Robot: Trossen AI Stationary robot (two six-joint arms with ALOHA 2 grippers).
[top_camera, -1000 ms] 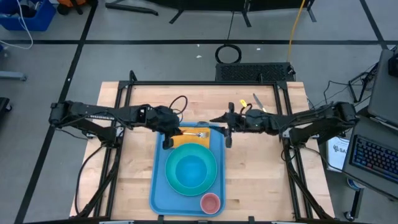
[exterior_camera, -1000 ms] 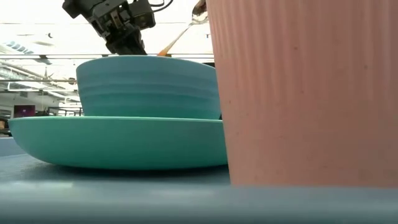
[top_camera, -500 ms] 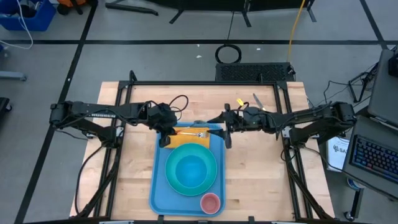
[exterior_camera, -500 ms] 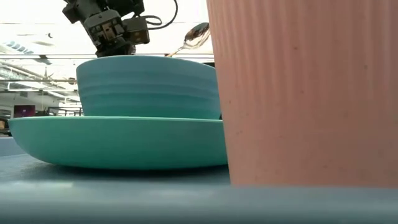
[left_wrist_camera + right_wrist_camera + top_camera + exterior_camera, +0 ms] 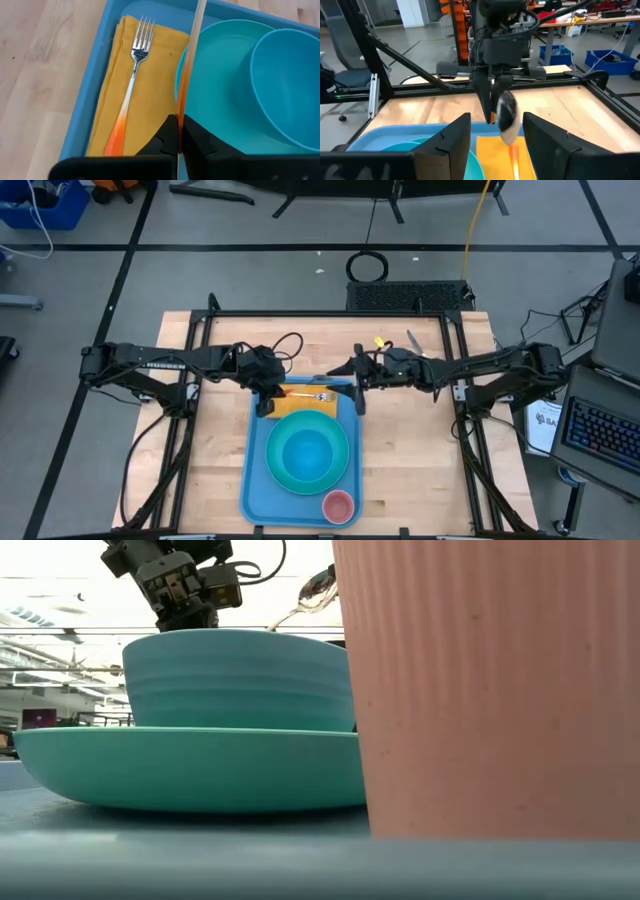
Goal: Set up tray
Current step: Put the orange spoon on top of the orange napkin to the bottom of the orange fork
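Light-blue tray flat on wooden worktop, mid-width, running from centre toward near edge. Inside: turquoise plate mid-tray with blue bowl nested on it; pink ribbed cup in tray's near-right corner; orange-yellow napkin along tray's far end, fork with orange handle lying flat on napkin.

Low view: cup fills right half of frame, blocking everything behind it; bowl and plate hide tray's far end.

Off-tray: black cable loop on left arm above worktop, knife toward worktop's far-right. Room clutter beyond, none on tray.

Left gripper over tray's far-left corner, above napkin edge: fingers pinched nearly together on spoon handle, orange end at the pinch, bowl end raised and pointing toward right arm.

Right gripper over tray's far-right corner, facing left gripper: fingers spread fairly wide, one either side of spoon's bowl end, gap visible both sides, not gripping.
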